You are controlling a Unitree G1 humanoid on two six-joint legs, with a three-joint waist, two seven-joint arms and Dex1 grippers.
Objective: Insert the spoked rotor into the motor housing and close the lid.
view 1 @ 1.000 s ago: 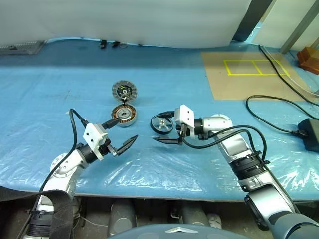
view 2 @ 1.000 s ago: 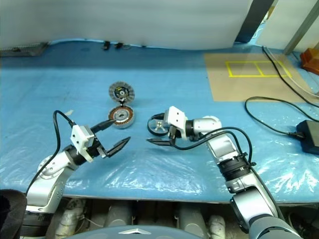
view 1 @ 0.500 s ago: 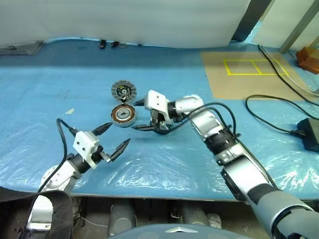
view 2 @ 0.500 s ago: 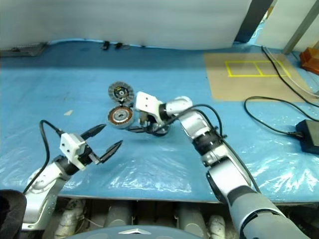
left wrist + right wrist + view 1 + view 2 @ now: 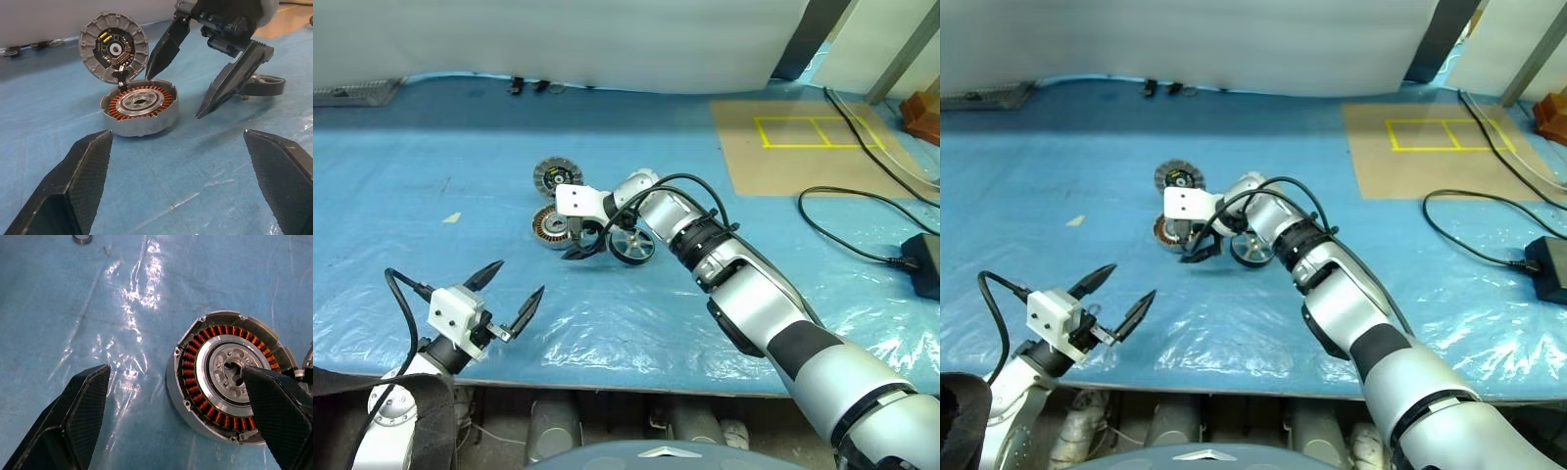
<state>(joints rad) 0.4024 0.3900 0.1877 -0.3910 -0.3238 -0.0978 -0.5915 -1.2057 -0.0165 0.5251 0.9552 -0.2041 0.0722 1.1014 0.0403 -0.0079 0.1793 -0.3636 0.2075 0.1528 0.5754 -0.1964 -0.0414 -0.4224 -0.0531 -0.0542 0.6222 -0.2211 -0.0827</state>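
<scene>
Right hand [image 5: 579,233] open above motor housing [image 5: 551,225], apparently untouching, left hand [image 5: 512,291] open

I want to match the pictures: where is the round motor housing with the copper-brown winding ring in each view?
Left eye view: motor housing, left of the white gripper block.
Right eye view, same spot.
Left wrist view, centre.
Right wrist view, right of centre.
Shared landmark: the hinged grey lid, raised behind the housing.
</scene>
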